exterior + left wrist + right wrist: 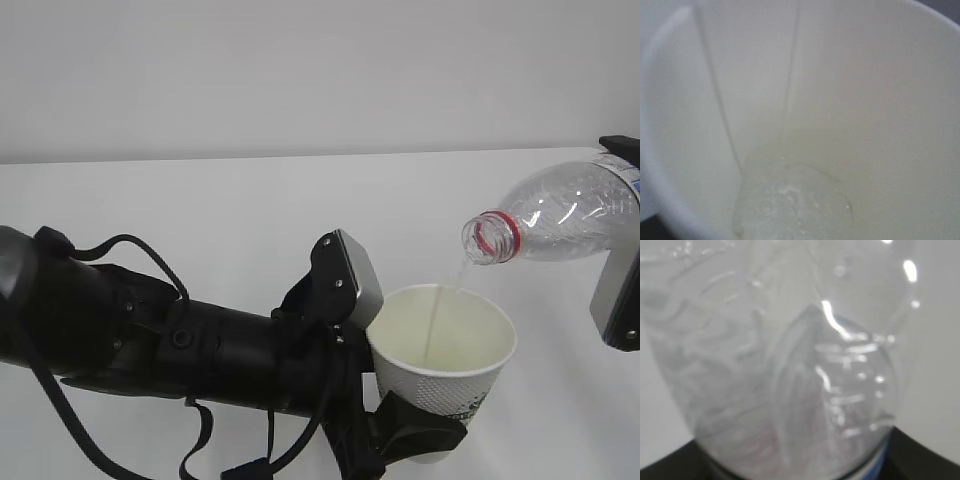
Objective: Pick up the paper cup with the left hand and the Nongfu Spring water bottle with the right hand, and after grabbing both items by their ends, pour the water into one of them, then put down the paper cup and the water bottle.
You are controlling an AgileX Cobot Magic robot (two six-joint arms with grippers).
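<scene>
The paper cup (443,352) is held upright above the white surface (200,210), low and right of centre in the exterior view. A thin stream of water (432,330) falls into it, and the left wrist view shows a shallow bubbly pool (795,207) at its bottom. The left gripper (415,432) is clenched around the cup's lower part, its black arm stretching off to the left. Just above and to the right, the Nongfu Spring water bottle (560,215) is tipped, its open mouth with the red neck ring over the cup's rim. The right gripper (620,240) grasps the bottle's far end at the frame's right edge.
</scene>
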